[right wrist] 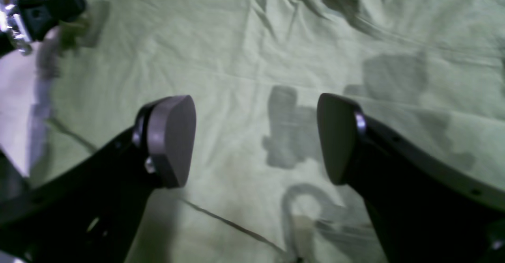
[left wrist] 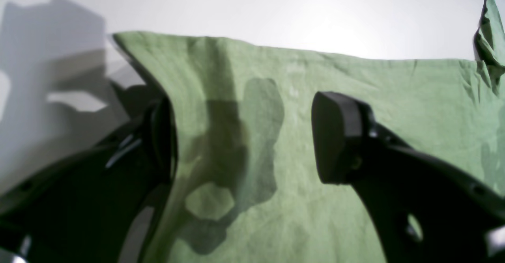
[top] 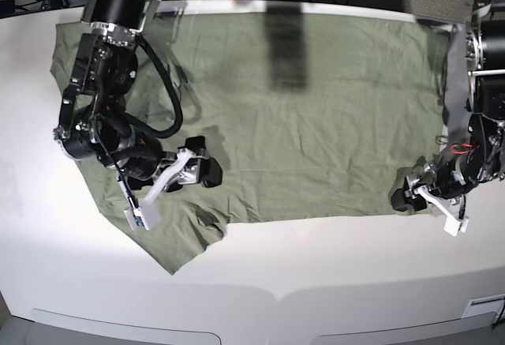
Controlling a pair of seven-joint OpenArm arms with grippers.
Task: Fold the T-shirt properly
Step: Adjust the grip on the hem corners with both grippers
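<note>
- The white table [top: 260,282] fills the base view; no containers show anywhere in it.
- The T-shirt [top: 316,124] lies spread flat across the upper and middle frame, wrinkled, one sleeve trailing toward lower left.
- The right gripper [top: 177,175], centre-left, hovers with jaws apart, holding nothing.
- The left gripper [top: 430,203], lower right at the hem corner, is likewise spread and empty.
- Risk: closing over flat cloth may pinch one layer only or bunch it, skewing the fold.
</note>
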